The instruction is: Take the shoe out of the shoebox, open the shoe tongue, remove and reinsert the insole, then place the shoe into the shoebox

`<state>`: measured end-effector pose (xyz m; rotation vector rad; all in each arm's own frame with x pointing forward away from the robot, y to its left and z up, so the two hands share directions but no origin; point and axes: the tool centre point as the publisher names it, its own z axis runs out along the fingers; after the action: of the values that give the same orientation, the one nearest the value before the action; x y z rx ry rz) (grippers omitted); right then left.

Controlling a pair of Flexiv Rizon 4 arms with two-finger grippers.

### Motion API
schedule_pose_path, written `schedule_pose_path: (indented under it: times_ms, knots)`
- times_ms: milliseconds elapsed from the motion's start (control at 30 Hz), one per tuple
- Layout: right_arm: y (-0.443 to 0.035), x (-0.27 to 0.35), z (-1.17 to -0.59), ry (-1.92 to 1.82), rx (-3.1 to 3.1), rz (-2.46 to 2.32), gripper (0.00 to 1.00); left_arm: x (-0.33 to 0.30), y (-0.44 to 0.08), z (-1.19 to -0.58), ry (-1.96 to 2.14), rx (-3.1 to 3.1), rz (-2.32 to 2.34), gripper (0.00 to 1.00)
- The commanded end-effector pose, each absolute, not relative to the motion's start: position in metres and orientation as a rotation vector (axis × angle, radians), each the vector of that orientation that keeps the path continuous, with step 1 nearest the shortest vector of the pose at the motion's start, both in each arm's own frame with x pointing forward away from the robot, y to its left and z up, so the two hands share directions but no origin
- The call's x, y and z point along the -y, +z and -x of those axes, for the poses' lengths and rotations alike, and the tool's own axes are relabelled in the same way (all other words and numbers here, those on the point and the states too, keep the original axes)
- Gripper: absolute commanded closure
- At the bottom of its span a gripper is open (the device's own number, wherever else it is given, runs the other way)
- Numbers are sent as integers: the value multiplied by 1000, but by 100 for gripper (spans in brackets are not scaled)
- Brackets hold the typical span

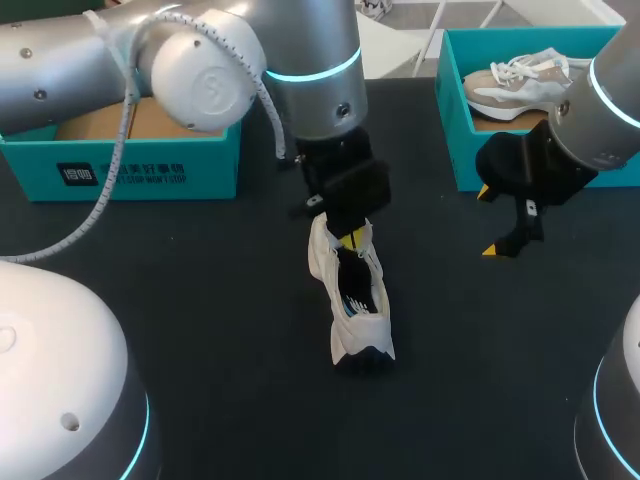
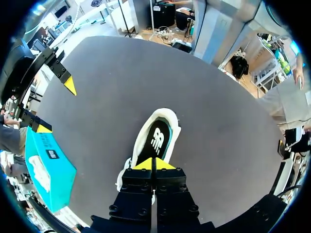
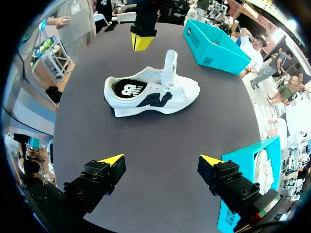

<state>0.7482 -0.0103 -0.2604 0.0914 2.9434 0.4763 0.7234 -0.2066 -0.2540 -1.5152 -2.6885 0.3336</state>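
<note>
A white shoe [image 1: 345,320] with a dark side stripe stands upright on the black table, mid-table. Its tongue [image 3: 170,63] sticks up, and the dark insole [image 2: 158,138] with a white logo lies flat inside the heel opening. My left gripper [image 1: 352,240] hangs just above the shoe's opening, fingers pressed together with nothing visible between them; seen from the right wrist, the left gripper [image 3: 142,42] is clear of the tongue. My right gripper [image 1: 489,221] is open and empty, off to the shoe's right, its fingers spread wide [image 3: 161,160].
A teal shoebox [image 1: 455,120] at the back right holds a second pale shoe [image 1: 520,85]. Another teal box [image 1: 130,165] with a bare brown inside sits at the back left, partly under my left arm. Bare black tabletop surrounds the shoe.
</note>
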Motion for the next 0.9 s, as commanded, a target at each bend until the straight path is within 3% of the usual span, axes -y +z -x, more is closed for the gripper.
schedule_pose_path:
  times_ms: [33, 333, 900]
  knots:
    - [-261, 9, -749, 474, -2944, -91, 0, 212, -260, -718, 334, 2631, 1571, 100]
    - [-261, 9, -749, 474, -2944, -91, 0, 227, -295, -694, 203, 2498, 1722, 100]
    - [-261, 9, -749, 474, -2944, -91, 0, 225, -352, -718, 31, 2437, 1800, 100]
